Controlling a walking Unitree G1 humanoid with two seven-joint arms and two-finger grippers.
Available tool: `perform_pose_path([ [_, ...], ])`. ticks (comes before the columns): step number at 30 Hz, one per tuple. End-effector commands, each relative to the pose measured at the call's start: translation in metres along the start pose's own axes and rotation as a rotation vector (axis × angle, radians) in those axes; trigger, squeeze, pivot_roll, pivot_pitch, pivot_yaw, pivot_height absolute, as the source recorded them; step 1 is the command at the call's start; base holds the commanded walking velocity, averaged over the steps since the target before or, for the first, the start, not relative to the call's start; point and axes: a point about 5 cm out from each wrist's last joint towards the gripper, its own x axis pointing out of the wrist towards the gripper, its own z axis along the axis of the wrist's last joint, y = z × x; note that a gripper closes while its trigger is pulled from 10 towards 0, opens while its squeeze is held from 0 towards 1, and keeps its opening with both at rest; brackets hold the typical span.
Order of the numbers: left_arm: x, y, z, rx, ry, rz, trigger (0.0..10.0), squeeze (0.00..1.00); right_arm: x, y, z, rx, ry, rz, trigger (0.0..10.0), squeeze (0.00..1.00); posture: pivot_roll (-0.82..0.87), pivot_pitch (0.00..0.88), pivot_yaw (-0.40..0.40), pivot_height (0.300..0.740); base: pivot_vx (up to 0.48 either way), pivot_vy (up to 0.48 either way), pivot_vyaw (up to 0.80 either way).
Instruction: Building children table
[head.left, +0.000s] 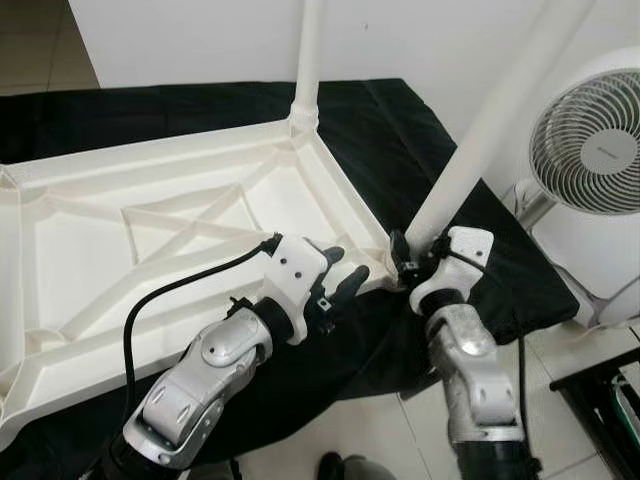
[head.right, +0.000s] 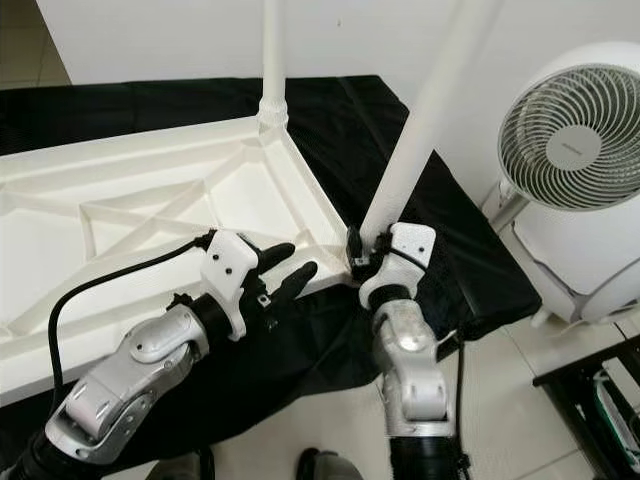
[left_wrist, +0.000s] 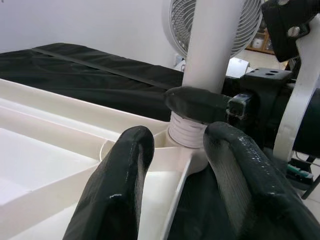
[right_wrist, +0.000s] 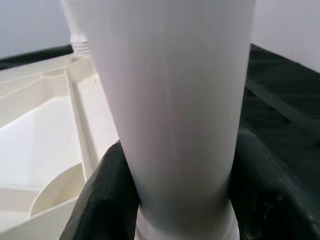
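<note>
One white plastic table (head.left: 170, 220) lies upside down on a black cloth (head.left: 380, 130), its ribbed underside facing up. Two white legs rise from it: one leg (head.left: 308, 70) stands upright in the far corner socket, and a second leg (head.left: 480, 140) leans at the near right corner. The right gripper (head.left: 408, 258) has its jaws pinching this second leg just above its threaded end. The left gripper (head.left: 340, 275) hovers at the table's edge beside that corner, jaws spread. One white fan (head.left: 590, 150) stands on the floor to the right.
</note>
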Motion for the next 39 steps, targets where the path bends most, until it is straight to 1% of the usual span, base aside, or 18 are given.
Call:
perform_pose_path([
  [1, 0.001, -0.011, -0.002, -0.009, 0.008, -0.158, 10.0, 0.0, -0.004, 0.002, -0.004, 0.022, 0.023, -0.025, 10.0, 0.0, 0.05, 0.113, -0.085, 0.74, 0.0, 0.0, 0.0],
  [5, 0.002, -0.01, -0.002, -0.012, 0.005, -0.153, 10.0, 0.0, -0.004, 0.0, -0.003, 0.024, 0.018, -0.01, 10.0, 0.0, 0.05, 0.108, -0.086, 0.74, 0.0, 0.0, 0.0],
  [6, 0.002, -0.009, -0.001, -0.011, 0.004, -0.15, 10.0, 0.0, -0.003, -0.001, -0.003, 0.028, 0.019, 0.015, 10.0, 0.7, 0.05, 0.108, -0.086, 0.74, 0.0, 0.0, 0.0],
  [7, 0.002, -0.009, -0.001, -0.009, 0.003, -0.147, 10.0, 0.0, -0.002, -0.002, -0.003, 0.038, 0.019, 0.042, 10.0, 1.0, 0.05, 0.103, -0.088, 0.74, 0.0, 0.0, 0.0],
  [10, 0.002, -0.007, -0.001, -0.01, 0.0, -0.141, 10.0, 0.0, -0.001, -0.005, -0.004, 0.062, 0.021, 0.098, 10.0, 1.0, 0.05, 0.103, -0.088, 0.74, 0.0, 0.0, 0.0],
  [12, 0.002, -0.007, -0.001, -0.012, 0.0, -0.139, 10.0, 0.0, 0.002, -0.012, -0.001, 0.06, 0.006, 0.131, 10.0, 1.0, 0.05, 0.103, -0.088, 0.74, 0.0, 0.0, 0.0],
  [13, 0.002, -0.007, -0.001, -0.012, 0.0, -0.139, 10.0, 0.0, 0.002, -0.012, -0.001, 0.06, 0.006, 0.131, 10.0, 1.0, 0.05, 0.103, -0.088, 0.74, 0.0, 0.0, 0.0],
  [14, 0.002, -0.007, -0.002, -0.013, -0.001, -0.138, 10.0, 0.0, 0.005, -0.019, 0.0, 0.054, 0.001, 0.151, 10.0, 1.0, 0.05, 0.103, -0.088, 0.74, 0.0, 0.0, 0.0],
  [15, 0.002, -0.007, -0.002, -0.014, -0.001, -0.138, 10.0, 0.0, 0.009, -0.027, 0.0, 0.047, 0.01, 0.198, 10.0, 0.0, 0.05, 0.103, -0.088, 0.74, 0.0, 0.0, 0.0],
  [16, 0.002, -0.007, -0.002, -0.015, -0.001, -0.138, 10.0, 0.0, 0.012, -0.033, 0.0, 0.02, 0.017, 0.258, 10.0, 0.0, 0.05, 0.103, -0.088, 0.74, 0.0, 0.0, 0.0],
  [19, 0.002, -0.007, -0.002, -0.015, -0.001, -0.138, 10.0, 0.0, 0.014, -0.037, 0.0, -0.001, 0.025, 0.291, 10.0, 0.0, 0.05, 0.103, -0.088, 0.74, 0.0, 0.0, 0.0],
  [21, 0.003, -0.007, -0.001, -0.014, -0.002, -0.139, 10.0, 0.0, 0.016, -0.042, 0.0, -0.058, 0.029, 0.358, 10.0, 0.0, 0.05, 0.106, -0.088, 0.74, 0.0, 0.0, 0.0],
  [23, 0.003, -0.007, -0.001, -0.013, -0.002, -0.139, 10.0, 0.0, 0.018, -0.044, -0.001, -0.073, 0.033, 0.378, 10.0, 0.0, 0.05, 0.106, -0.088, 0.74, 0.0, 0.0, 0.0],
  [26, 0.004, -0.007, 0.0, -0.013, -0.004, -0.138, 10.0, 0.0, 0.027, -0.049, 0.001, -0.13, 0.02, 0.474, 10.0, 0.0, 0.05, 0.113, -0.083, 0.74, 0.0, 0.0, 0.0],
  [27, 0.004, -0.007, 0.0, -0.013, -0.004, -0.138, 10.0, 0.0, 0.027, -0.049, 0.001, -0.13, 0.02, 0.474, 10.0, 0.0, 0.05, 0.113, -0.083, 0.74, 0.0, 0.0, 0.0],
  [29, 0.005, -0.007, 0.001, -0.014, -0.007, -0.137, 10.0, 0.0, 0.03, -0.045, -0.001, -0.144, 0.029, 0.576, 10.0, 0.0, 0.05, 0.112, -0.083, 0.74, 0.0, 0.0, 0.0],
  [31, 0.005, -0.006, 0.001, -0.014, -0.009, -0.137, 10.0, 0.0, 0.033, -0.042, -0.004, -0.158, 0.038, 0.637, 10.0, 0.0, 0.05, 0.112, -0.081, 0.74, 0.0, 0.0, 0.0],
  [39, 0.006, -0.007, 0.002, -0.019, -0.012, -0.137, 10.0, 0.0, 0.044, -0.04, -0.01, -0.17, 0.056, 0.698, 10.0, 0.0, 0.06, 0.109, -0.08, 0.74, 0.0, 0.0, 0.0],
])
